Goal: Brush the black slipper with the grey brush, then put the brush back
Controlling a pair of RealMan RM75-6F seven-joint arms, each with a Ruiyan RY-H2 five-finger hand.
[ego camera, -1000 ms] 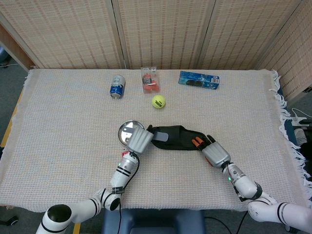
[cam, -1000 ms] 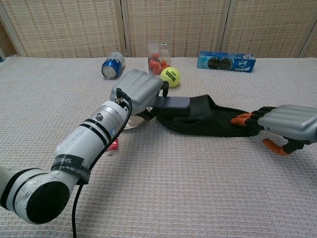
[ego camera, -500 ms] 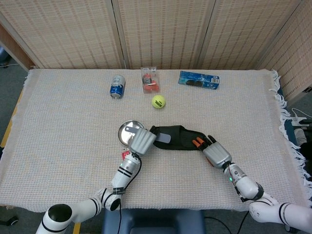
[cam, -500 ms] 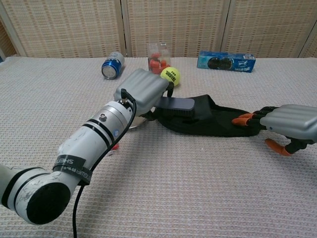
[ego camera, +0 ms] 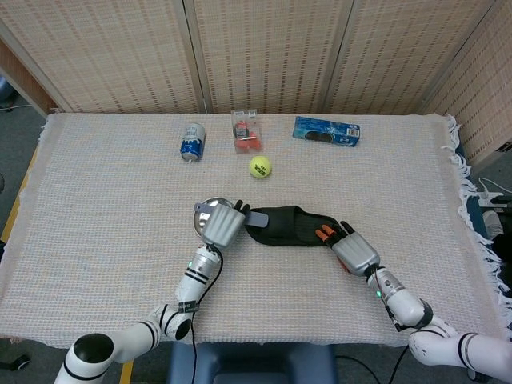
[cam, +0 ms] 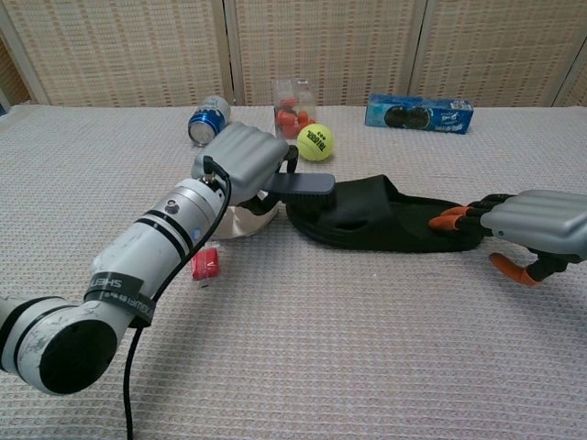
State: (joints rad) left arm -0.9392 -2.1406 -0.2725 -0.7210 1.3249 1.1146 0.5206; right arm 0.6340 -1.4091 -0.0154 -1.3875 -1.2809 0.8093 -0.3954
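The black slipper (ego camera: 292,226) (cam: 385,215) lies mid-table, its toe pointing left. My left hand (ego camera: 222,224) (cam: 240,161) grips the grey brush (ego camera: 256,219) (cam: 300,183), which hangs just over the slipper's left end. My right hand (ego camera: 352,250) (cam: 530,229) rests at the slipper's right end, its orange-tipped fingers (cam: 451,220) pressing on the heel. A round silver dish (ego camera: 210,212) (cam: 240,223) sits under and behind my left hand, partly hidden.
At the back stand a blue can (ego camera: 191,142) on its side, a clear box of orange things (ego camera: 246,131), a yellow tennis ball (ego camera: 259,166) and a blue biscuit packet (ego camera: 326,131). A small red item (cam: 205,265) lies beside my left forearm.
My left hand drew the brush slightly leftward over the slipper's left end. My right hand stayed on the heel.
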